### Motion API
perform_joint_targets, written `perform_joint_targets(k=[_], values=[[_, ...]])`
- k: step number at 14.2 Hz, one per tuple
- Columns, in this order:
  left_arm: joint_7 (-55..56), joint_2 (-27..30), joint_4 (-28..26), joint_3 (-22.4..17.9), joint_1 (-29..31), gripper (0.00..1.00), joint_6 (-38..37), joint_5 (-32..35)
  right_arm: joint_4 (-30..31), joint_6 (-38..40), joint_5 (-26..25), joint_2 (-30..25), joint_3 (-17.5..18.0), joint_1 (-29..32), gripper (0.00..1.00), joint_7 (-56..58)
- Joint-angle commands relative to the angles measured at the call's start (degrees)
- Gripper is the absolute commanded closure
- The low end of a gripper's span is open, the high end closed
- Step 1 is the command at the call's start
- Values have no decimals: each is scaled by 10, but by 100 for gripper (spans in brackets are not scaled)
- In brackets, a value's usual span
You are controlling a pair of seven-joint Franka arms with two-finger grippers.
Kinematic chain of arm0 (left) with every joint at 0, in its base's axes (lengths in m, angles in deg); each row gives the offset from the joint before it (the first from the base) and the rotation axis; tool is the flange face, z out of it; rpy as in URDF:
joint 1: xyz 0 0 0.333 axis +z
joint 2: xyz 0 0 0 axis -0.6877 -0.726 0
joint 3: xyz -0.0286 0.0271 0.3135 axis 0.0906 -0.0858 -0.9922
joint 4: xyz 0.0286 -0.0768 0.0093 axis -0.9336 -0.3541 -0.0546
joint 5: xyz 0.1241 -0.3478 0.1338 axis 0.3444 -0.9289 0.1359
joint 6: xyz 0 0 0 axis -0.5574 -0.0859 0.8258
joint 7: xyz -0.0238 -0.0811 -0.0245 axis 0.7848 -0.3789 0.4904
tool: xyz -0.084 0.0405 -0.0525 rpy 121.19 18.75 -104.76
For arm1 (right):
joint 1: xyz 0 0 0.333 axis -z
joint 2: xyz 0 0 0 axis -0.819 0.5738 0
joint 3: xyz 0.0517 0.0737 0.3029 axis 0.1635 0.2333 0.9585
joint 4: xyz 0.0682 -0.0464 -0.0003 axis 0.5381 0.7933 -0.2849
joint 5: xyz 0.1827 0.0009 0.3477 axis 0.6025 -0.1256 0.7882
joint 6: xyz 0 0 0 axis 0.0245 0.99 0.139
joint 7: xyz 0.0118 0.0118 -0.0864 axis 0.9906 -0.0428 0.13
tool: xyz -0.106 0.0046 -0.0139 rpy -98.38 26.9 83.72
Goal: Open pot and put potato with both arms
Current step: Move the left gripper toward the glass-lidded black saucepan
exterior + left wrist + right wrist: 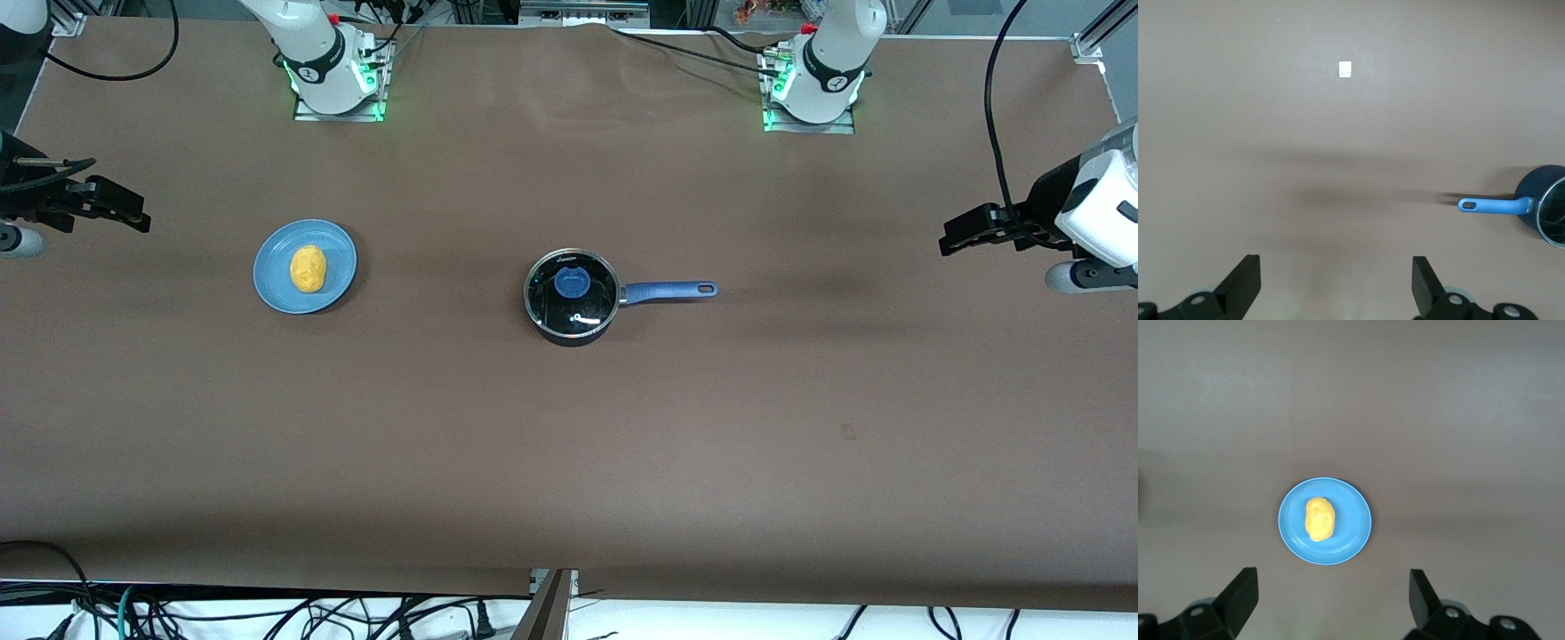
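Sitting near the middle of the brown table [569,462], the pot [571,296] is a small black saucepan with its round glass lid [571,286] in place, the lid's blue knob [572,284] at the centre; its long blue handle [669,291] lies level and points toward the left arm's end of the table; the potato [308,268], oval and yellow-orange, lies on a flat blue plate [276,293], well apart from the pot toward the right arm's end of the table, at about the same distance from the front camera as the pot; the left gripper [949,240] hangs in the air over bare table at the left arm's end, well apart from the pot, with its jaws spread wide and nothing between them; its wrist view shows the two dark fingers [1245,285] far apart above plain tabletop, the pot's handle [1491,206] and part of the pot [1541,213] at the edge of that picture, and a small white tag [1345,69] on the table surface; the right gripper [142,220] hangs over bare table at the right arm's end, apart from the plate, its jaws likewise spread wide and holding nothing; its wrist view shows its fingers [1241,597] far apart, with the plate [1351,540] and the potato [1319,518] on the table ahead of them; both arms' white bases stand along the table edge farthest from the front camera.
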State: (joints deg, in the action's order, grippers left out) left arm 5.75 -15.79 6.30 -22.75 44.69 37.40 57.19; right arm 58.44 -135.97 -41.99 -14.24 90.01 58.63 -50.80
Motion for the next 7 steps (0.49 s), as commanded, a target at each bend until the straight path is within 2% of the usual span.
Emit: perform_joint_targets(k=[1, 7], values=[[-10, 13, -9, 1, -2, 0, -6, 9, 6, 7, 7, -10, 6, 11, 0, -6], [-1, 9, -11, 3, -7, 0, -4, 0, 6, 7, 6, -10, 6, 11, 0, -6]])
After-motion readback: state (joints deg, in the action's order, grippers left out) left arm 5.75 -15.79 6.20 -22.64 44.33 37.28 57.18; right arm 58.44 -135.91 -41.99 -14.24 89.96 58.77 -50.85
